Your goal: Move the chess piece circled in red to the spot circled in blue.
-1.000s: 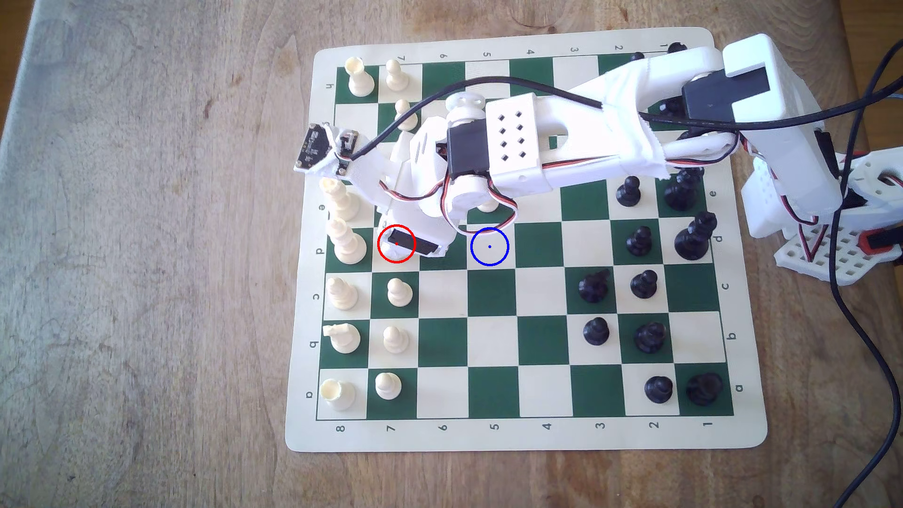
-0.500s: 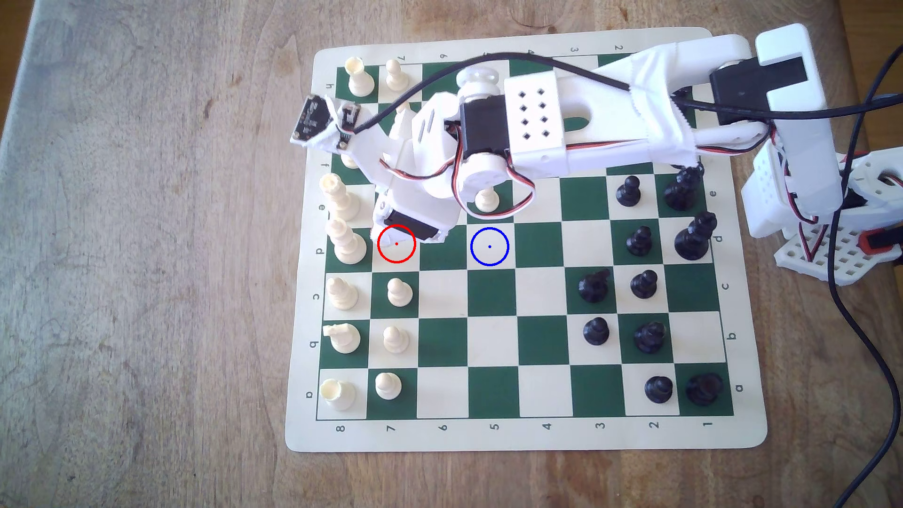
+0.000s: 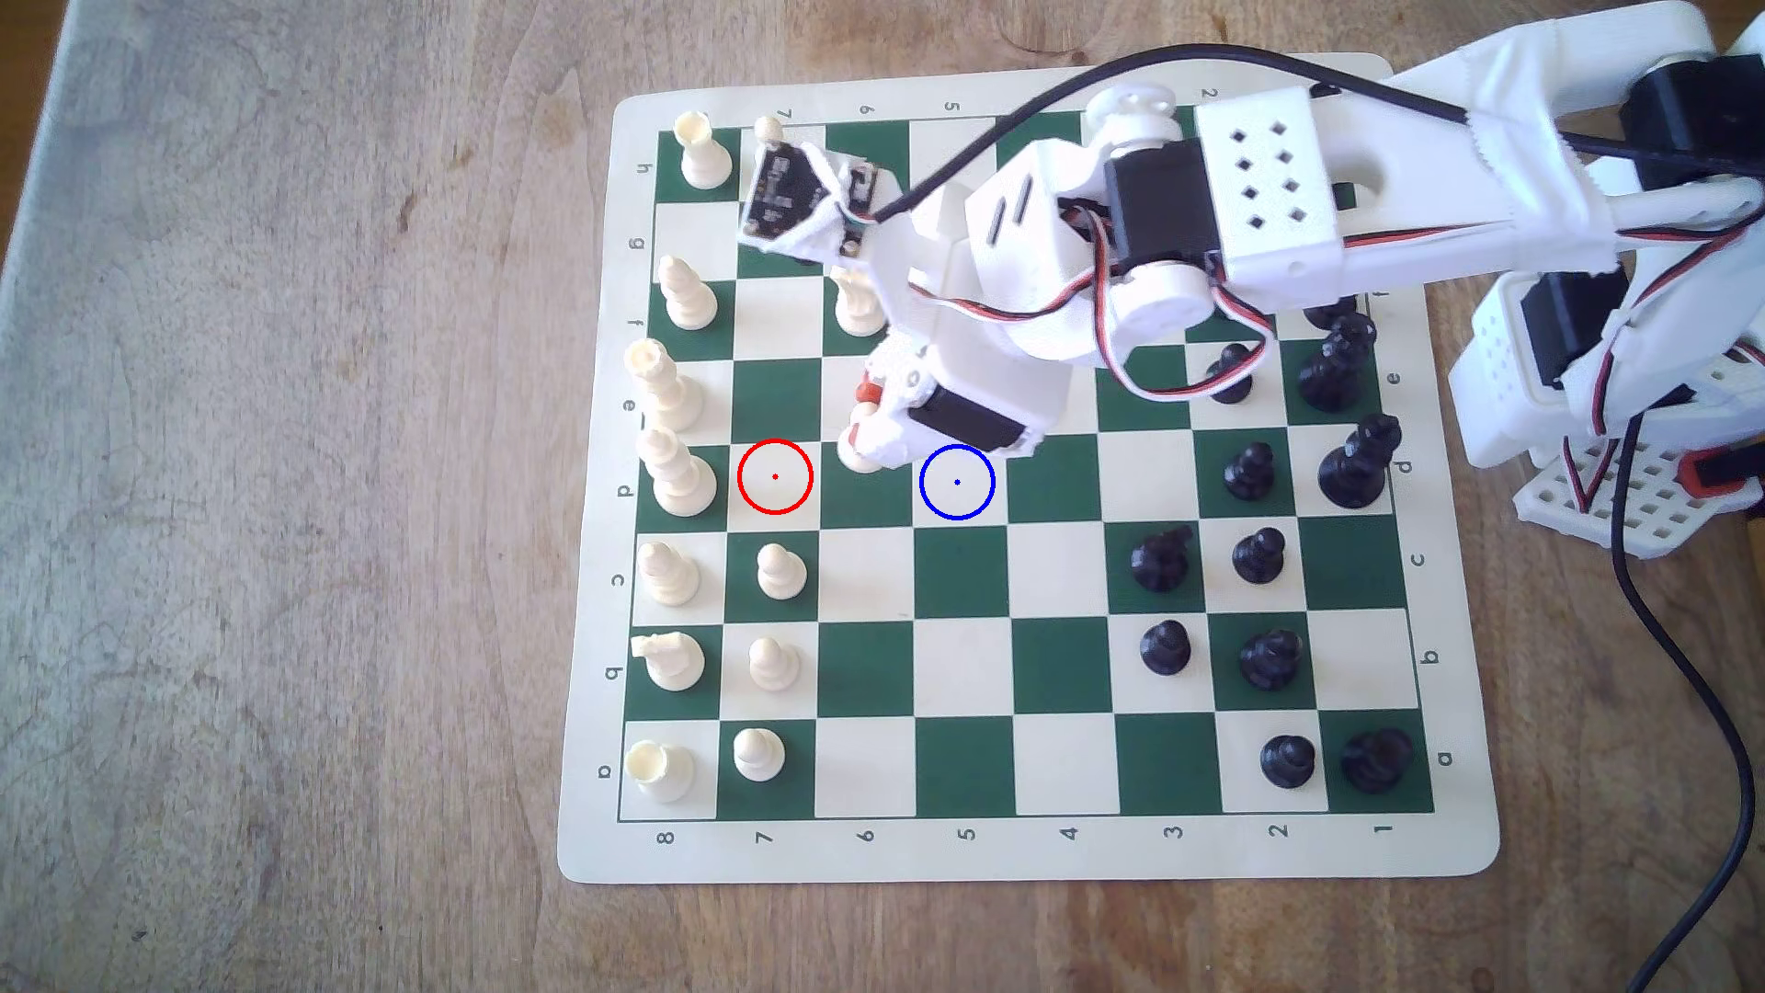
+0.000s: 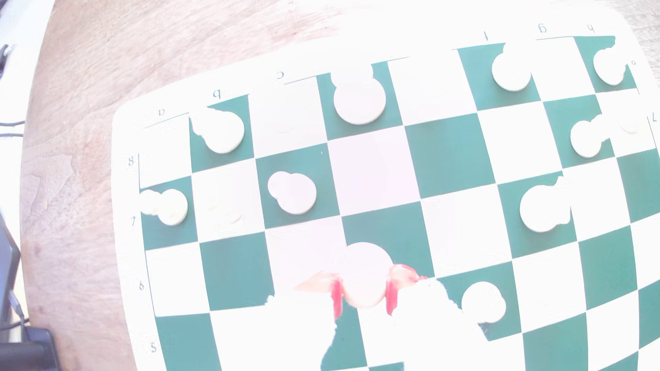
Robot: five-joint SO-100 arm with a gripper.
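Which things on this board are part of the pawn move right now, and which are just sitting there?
Part of the job:
- cream pawn, held in the gripper
- blue-ringed square, not yet occupied
- red-ringed square, now vacant

Just sitting there:
- other cream pieces
- black pieces
- black cable
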